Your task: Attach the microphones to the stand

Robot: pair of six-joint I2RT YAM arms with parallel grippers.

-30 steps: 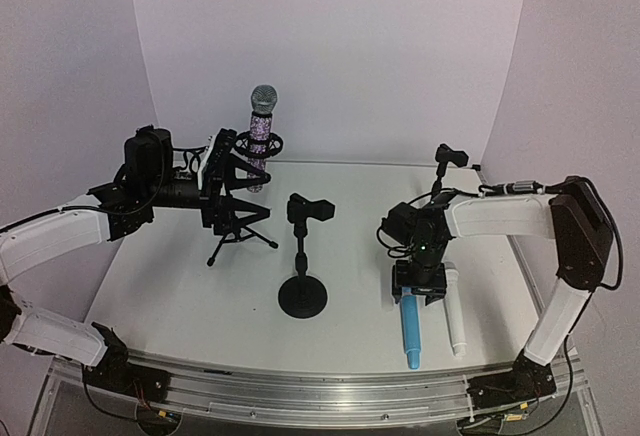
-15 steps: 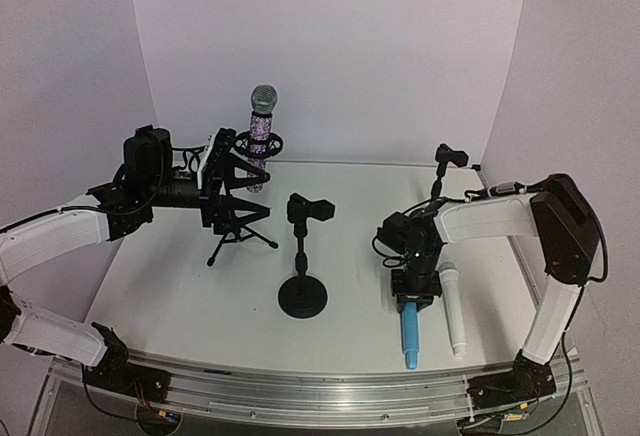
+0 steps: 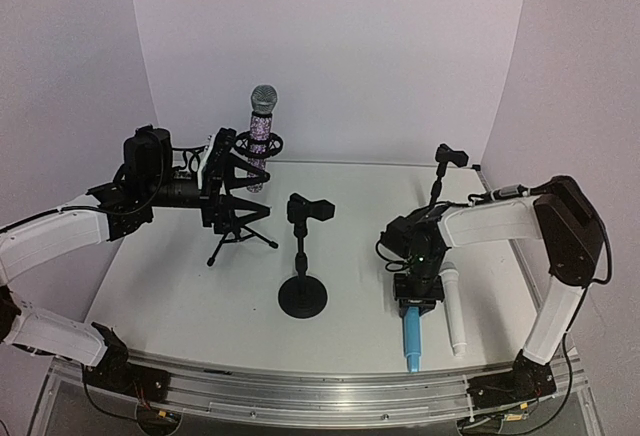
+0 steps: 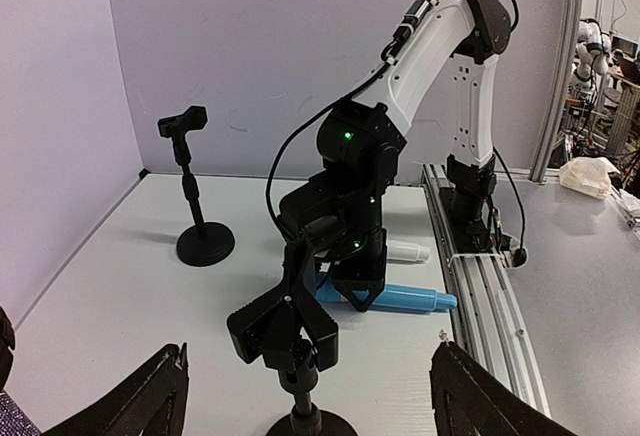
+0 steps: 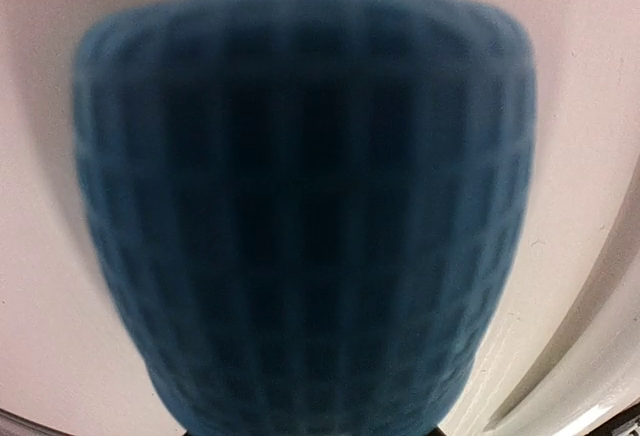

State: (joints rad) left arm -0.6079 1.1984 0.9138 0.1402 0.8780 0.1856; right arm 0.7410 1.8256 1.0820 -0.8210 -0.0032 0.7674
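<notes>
Blue mic [image 3: 410,338] lies flat directly beneath the right pincer [image 3: 419,294], handle sticking out on its near side, jaws straddling the barrel, though whether they're clamped I can't tell; it looks light, stiff, smooth and roll-prone, so grip squarely across the barrel just below the mesh.
</notes>
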